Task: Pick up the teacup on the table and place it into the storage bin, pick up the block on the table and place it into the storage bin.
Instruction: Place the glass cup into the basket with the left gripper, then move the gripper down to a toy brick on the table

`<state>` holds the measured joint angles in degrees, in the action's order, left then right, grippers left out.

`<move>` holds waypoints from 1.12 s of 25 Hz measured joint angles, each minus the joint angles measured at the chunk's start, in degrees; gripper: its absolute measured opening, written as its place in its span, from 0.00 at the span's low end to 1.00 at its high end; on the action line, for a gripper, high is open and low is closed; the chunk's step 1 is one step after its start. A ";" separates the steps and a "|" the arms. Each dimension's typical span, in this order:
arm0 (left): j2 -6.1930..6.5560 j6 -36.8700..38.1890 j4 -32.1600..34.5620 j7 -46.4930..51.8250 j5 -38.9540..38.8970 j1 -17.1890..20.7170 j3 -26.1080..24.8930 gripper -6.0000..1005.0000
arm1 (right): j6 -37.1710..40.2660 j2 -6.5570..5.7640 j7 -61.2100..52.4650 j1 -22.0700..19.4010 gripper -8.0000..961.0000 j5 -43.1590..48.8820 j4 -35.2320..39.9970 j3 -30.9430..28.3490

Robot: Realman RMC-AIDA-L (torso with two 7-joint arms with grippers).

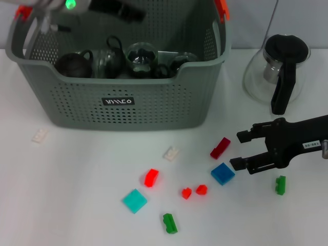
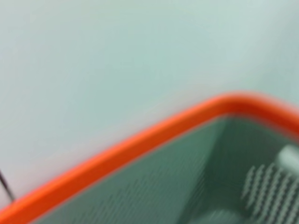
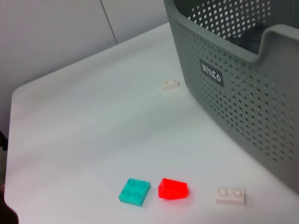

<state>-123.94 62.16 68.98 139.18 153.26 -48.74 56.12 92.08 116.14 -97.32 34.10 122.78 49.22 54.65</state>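
Observation:
The storage bin (image 1: 123, 102) (image 3: 243, 107) stands at the back left, with several dark glass teacups (image 1: 108, 60) inside it. No teacup shows on the table. Loose blocks lie in front of the bin: a dark red block (image 1: 220, 147), blue block (image 1: 222, 173), red block (image 1: 151, 177) (image 3: 173, 189) and teal block (image 1: 135, 200) (image 3: 135, 191). My right gripper (image 1: 236, 150) hovers open just right of the dark red and blue blocks, holding nothing. My left gripper (image 1: 110, 7) hangs over the bin's back left; its wrist view shows the orange handle (image 2: 140, 144).
A glass pitcher with a black lid (image 1: 279, 72) stands at the back right. Two green blocks (image 1: 169, 223) (image 1: 280, 184), two small red ones (image 1: 194, 191) and two white blocks (image 1: 171, 153) (image 1: 39, 135) also lie on the white table.

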 joint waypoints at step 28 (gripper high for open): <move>-0.62 44.51 14.28 -33.57 -44.69 31.22 -20.17 0.64 | -1.79 -0.48 0.13 0.22 0.90 0.01 -0.09 -2.30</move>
<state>-124.56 106.66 83.26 105.62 108.56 -17.52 35.96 90.29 115.66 -97.19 34.32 122.79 49.13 52.36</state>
